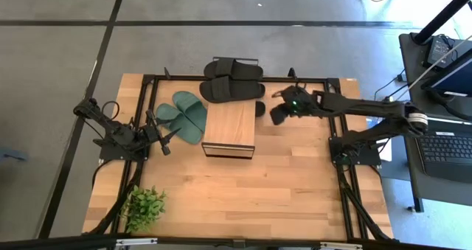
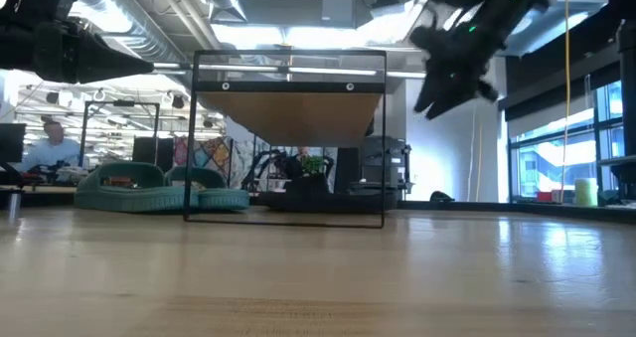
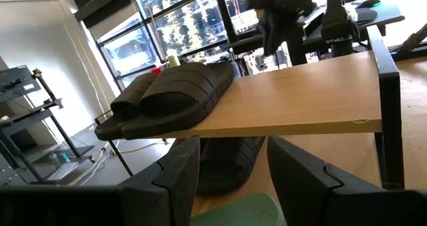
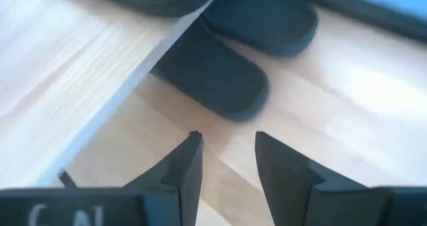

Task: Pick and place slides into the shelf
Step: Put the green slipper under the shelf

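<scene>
The shelf (image 1: 229,129), a light plank on a thin black frame, stands mid-table. Two black slides (image 1: 232,90) (image 1: 234,67) lie at its far end, on the plank top, overhanging its edge (image 3: 167,96). More black slides (image 4: 220,76) (image 4: 267,19) rest on the table under and beside the shelf. Two green slides (image 1: 184,114) lie flat on the table left of the shelf. My right gripper (image 1: 280,116) (image 4: 229,141) hangs open and empty above the table, right of the shelf. My left gripper (image 1: 166,143) (image 3: 233,153) waits open, level, near the green slides.
A small potted plant (image 1: 144,206) stands at the table's near left corner. The black frame rails (image 1: 335,117) run along the table's sides. The near half of the table top (image 1: 243,198) is bare wood. A desk with a laptop (image 1: 450,143) stands beyond the right edge.
</scene>
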Controlling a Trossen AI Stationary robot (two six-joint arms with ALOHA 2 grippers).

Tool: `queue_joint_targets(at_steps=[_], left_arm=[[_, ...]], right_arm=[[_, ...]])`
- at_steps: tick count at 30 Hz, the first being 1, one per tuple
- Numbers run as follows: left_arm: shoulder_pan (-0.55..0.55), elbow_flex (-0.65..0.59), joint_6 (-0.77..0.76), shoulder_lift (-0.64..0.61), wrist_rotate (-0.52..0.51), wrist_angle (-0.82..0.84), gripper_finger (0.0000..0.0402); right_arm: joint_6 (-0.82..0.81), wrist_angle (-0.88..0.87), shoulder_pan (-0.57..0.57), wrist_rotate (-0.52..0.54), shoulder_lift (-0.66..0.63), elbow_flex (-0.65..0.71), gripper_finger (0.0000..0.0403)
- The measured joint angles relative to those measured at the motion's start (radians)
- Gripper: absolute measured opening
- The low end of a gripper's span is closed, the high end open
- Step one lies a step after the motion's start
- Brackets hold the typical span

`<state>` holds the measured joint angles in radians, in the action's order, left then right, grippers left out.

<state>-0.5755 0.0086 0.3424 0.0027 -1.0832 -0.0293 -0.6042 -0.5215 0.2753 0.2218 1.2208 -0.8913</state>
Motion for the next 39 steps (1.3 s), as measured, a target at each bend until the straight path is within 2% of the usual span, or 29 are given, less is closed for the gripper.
queue_joint_targets(at_steps=[4, 9, 14, 16, 20, 25, 28, 36, 39], left_arm=[[0.000, 0.000, -0.001, 0.000, 0.000, 0.000, 0.0168], [0.000, 0.000, -0.018, 0.000, -0.013, -0.014, 0.0168], [0.000, 0.001, -0.132, 0.000, -0.215, -0.014, 0.0168], [0.000, 0.017, -0.167, 0.000, -0.261, -0.013, 0.0168], [0.000, 0.069, -0.176, 0.000, -0.234, -0.015, 0.0168], [0.000, 0.140, -0.175, 0.006, -0.264, 0.034, 0.0167], [0.000, 0.144, -0.183, 0.017, -0.265, 0.051, 0.0162], [0.048, 0.144, -0.278, 0.102, -0.277, 0.086, 0.0136], [0.085, 0.144, -0.327, 0.138, -0.197, 0.091, 0.0129]], right_arm=[[0.143, -0.072, -0.079, 0.076, -0.058, 0.000, 0.0138], [0.156, -0.094, -0.136, 0.128, -0.060, 0.009, 0.0138], [0.224, 0.001, -0.138, 0.163, -0.057, 0.117, 0.0138], [0.245, 0.076, -0.129, 0.162, -0.057, 0.177, 0.0138], [0.276, 0.272, -0.112, 0.144, -0.057, 0.295, 0.0138], [0.283, 0.519, -0.107, 0.143, -0.057, 0.413, 0.0138], [0.348, 0.638, -0.096, 0.140, -0.057, 0.437, 0.0138], [0.374, 0.669, -0.095, 0.124, -0.057, 0.438, 0.0138], [0.374, 0.675, -0.095, 0.124, -0.057, 0.438, 0.0138]])
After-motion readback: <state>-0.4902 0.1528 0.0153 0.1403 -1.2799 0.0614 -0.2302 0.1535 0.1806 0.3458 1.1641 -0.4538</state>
